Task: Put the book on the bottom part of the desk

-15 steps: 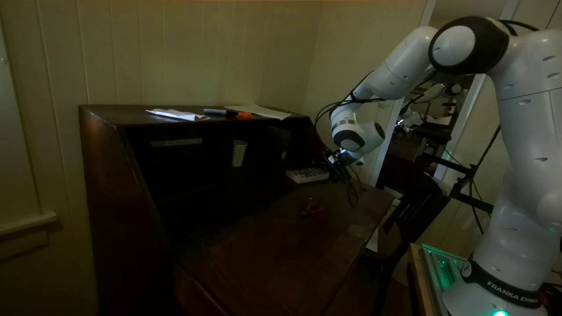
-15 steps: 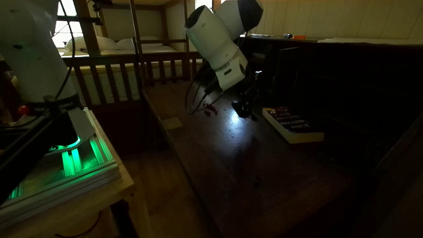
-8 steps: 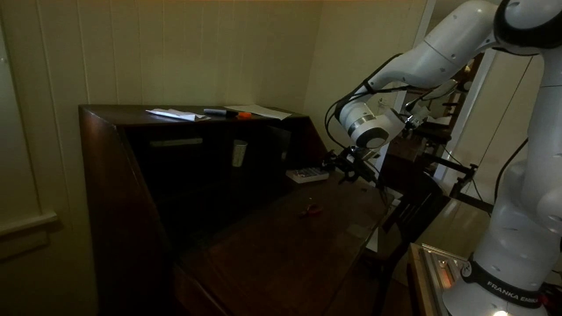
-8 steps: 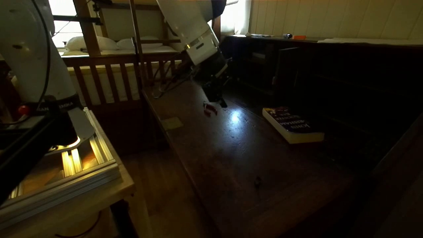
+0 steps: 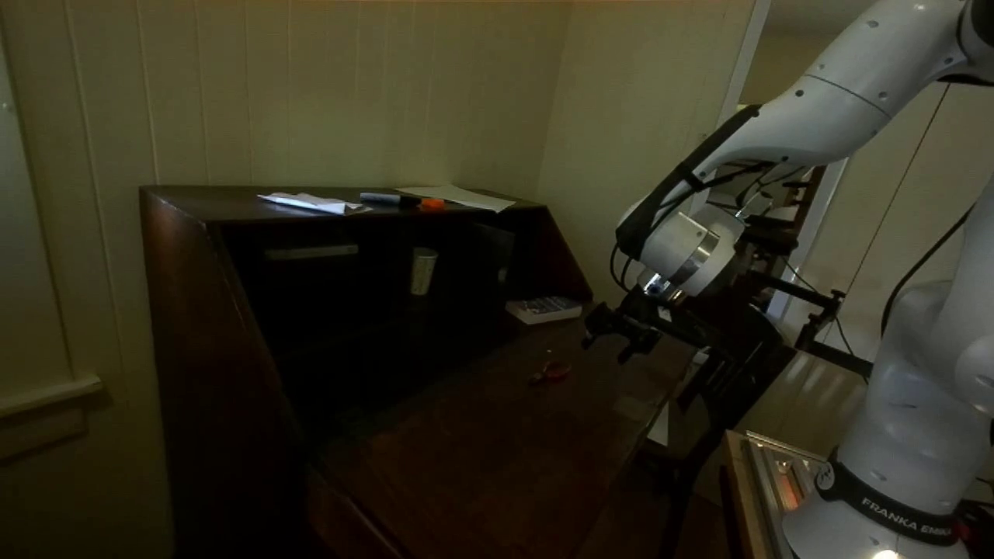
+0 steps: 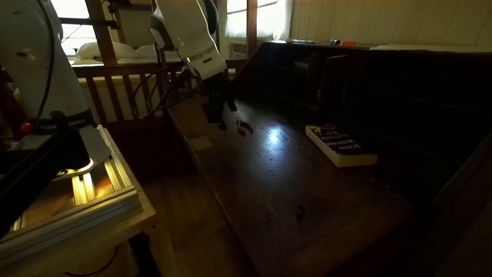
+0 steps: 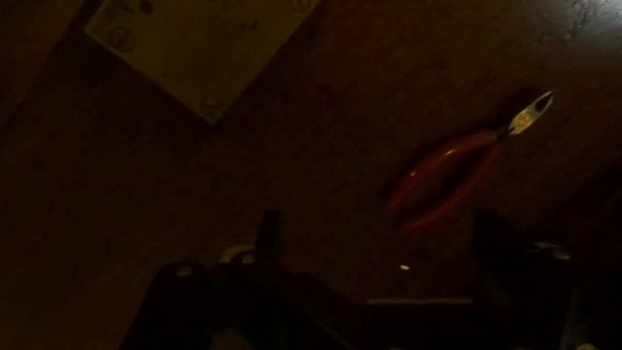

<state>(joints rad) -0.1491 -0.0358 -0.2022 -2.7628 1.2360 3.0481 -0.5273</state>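
The book [image 5: 544,310] is a paperback with a dark lettered cover and pale page edges. It lies flat at the back of the desk's bottom part, the broad dark brown board [image 5: 489,450]. Book [image 6: 340,144] and board [image 6: 265,184] show in both exterior views. My gripper [image 5: 607,351] is open and empty, raised over the board near its front edge. In an exterior view the gripper [image 6: 228,117] is well apart from the book. In the wrist view its dark fingers [image 7: 379,216] stand wide apart above the board; the book is out of that view.
Red-handled pliers [image 7: 442,180] lie on the board by the gripper. A brass plate [image 7: 204,53] is set in the board. A dark chair [image 5: 734,365] stands at the desk's end. Papers [image 5: 311,203] and an orange object [image 5: 432,203] lie on the upper shelf. A pale cup-like thing [image 5: 423,270] stands inside.
My arm has drawn back from the area near the book toward the desk's front edge, and the gripper has turned. The book has not moved. The base light changed from green to whitish.
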